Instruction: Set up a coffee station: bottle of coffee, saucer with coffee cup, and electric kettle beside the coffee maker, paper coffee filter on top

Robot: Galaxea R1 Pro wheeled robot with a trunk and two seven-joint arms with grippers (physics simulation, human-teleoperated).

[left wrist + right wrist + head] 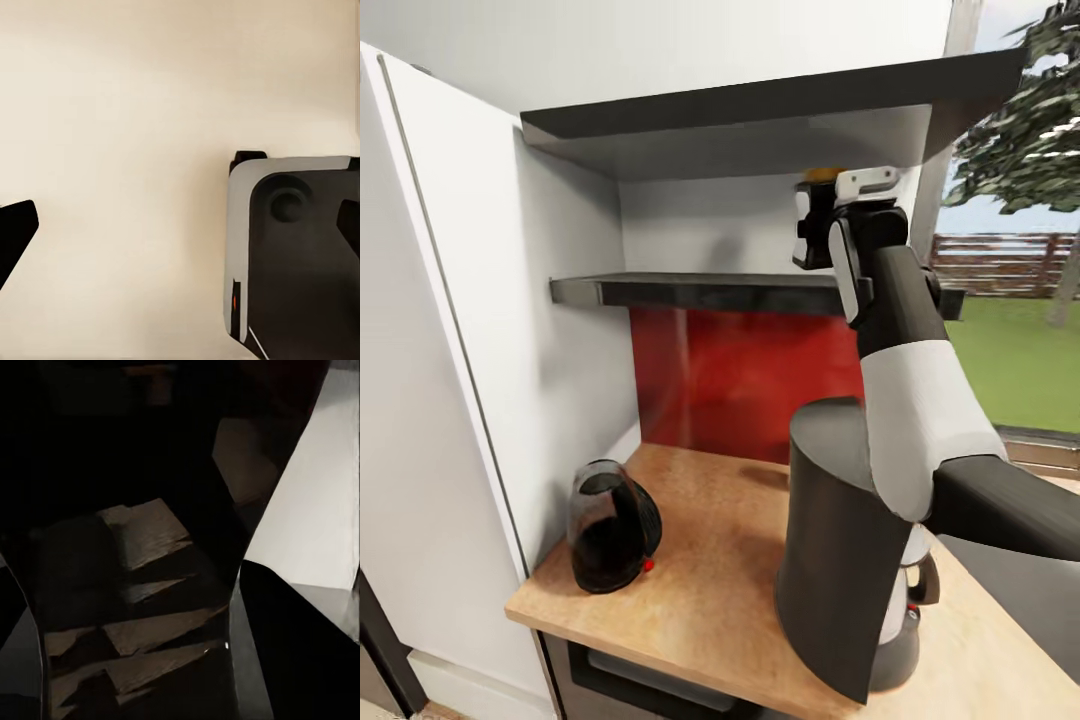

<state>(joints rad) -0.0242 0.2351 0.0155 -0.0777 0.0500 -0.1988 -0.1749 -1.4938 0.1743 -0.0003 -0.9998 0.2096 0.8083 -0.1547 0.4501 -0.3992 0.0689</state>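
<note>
Light wood-grain desk [710,560] carries the tall dark coffee maker [840,560], and everything here is placed against that machine. The electric kettle [610,540] sits on the desk to its left, well apart, close to the white cabinet side. Above the coffee maker runs the thin dark kitchen shelf [700,290], with a red backsplash [750,380] beneath it. The right arm rises past the coffee maker's right side, and the right hand [822,228] is up at shelf height, closed around the bottle of coffee [822,175], whose yellow cap peeks just above the fingers. In the left wrist view, the left hand [180,225] has its dark fingertips [15,229] spread wide over a pale surface, holding nothing
</note>
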